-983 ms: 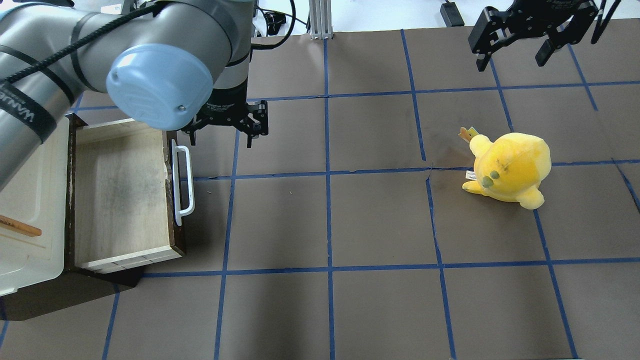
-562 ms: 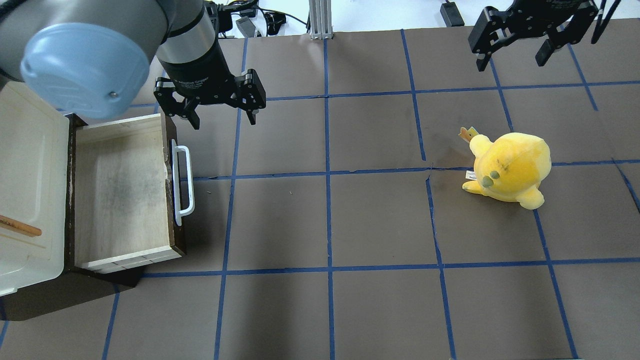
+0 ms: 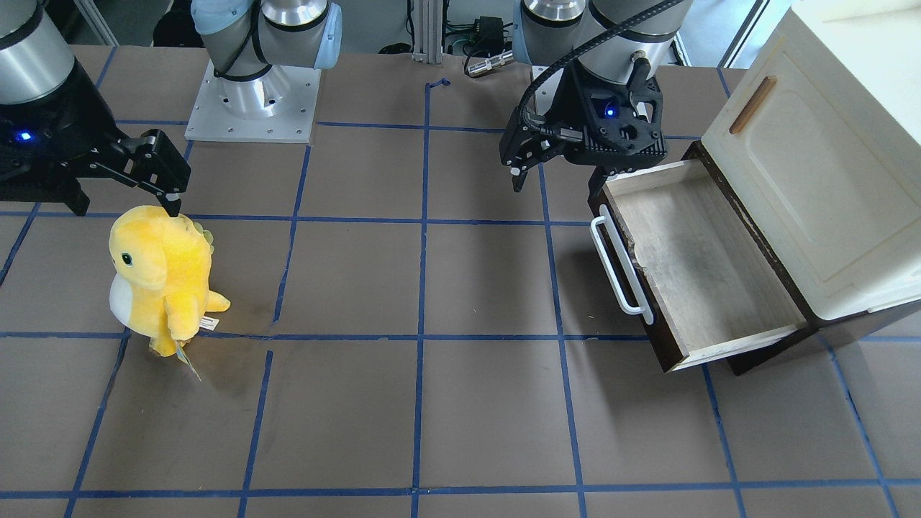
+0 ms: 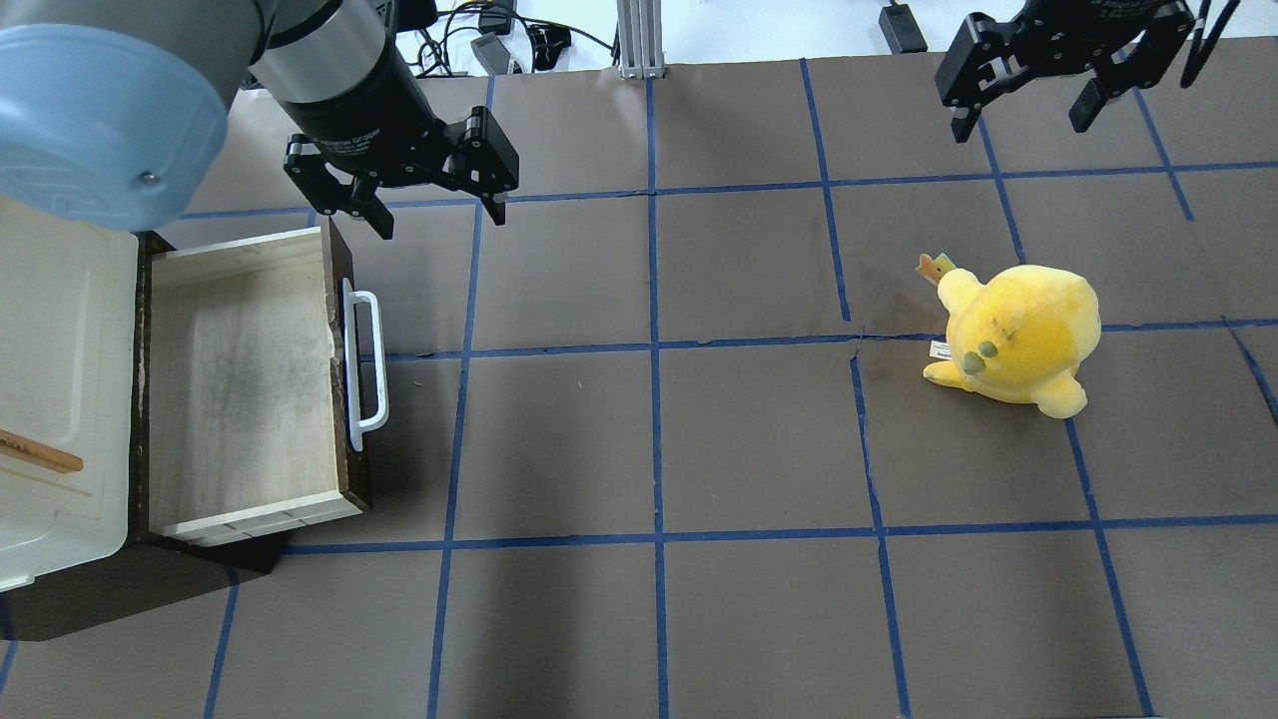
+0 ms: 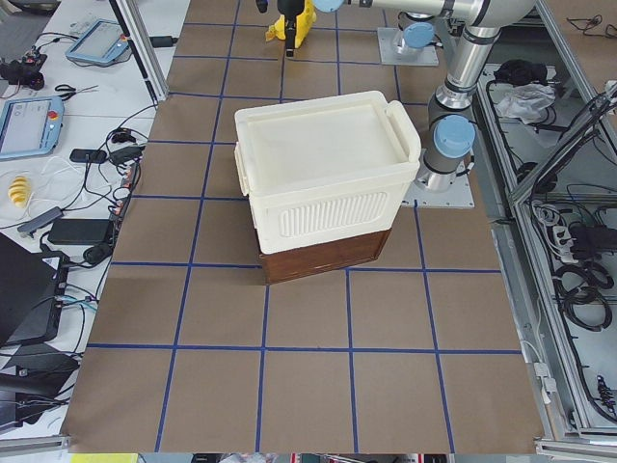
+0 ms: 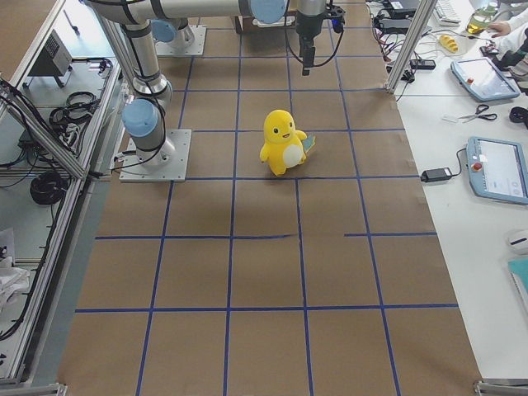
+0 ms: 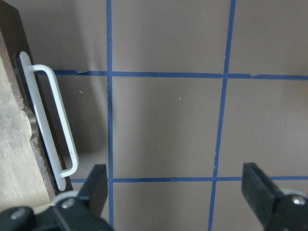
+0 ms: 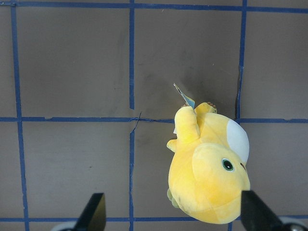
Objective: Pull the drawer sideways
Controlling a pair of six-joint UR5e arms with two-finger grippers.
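Note:
The drawer [image 4: 240,379] stands pulled out of the cabinet at the table's left, with a dark brown front, pale wood sides and an empty greyish bottom; it also shows in the front view [image 3: 709,266]. Its white bar handle [image 4: 364,364] shows in the left wrist view too [image 7: 50,120]. My left gripper [image 4: 439,222] is open and empty. It hangs above the mat just beyond the drawer's far front corner, clear of the handle, and shows in the front view [image 3: 555,185]. My right gripper [image 4: 1020,125] is open and empty, high at the far right.
A cream cabinet [image 4: 60,379] with a small brown wooden handle [image 3: 752,104] sits behind the drawer. A yellow plush toy [image 4: 1018,335] stands on the right of the mat, under the right gripper in the right wrist view [image 8: 209,178]. Blue tape lines grid the brown mat.
My left gripper has lifted and drawn back from beside the handle's far end toward the table's far side. The drawer and the right gripper have not moved.

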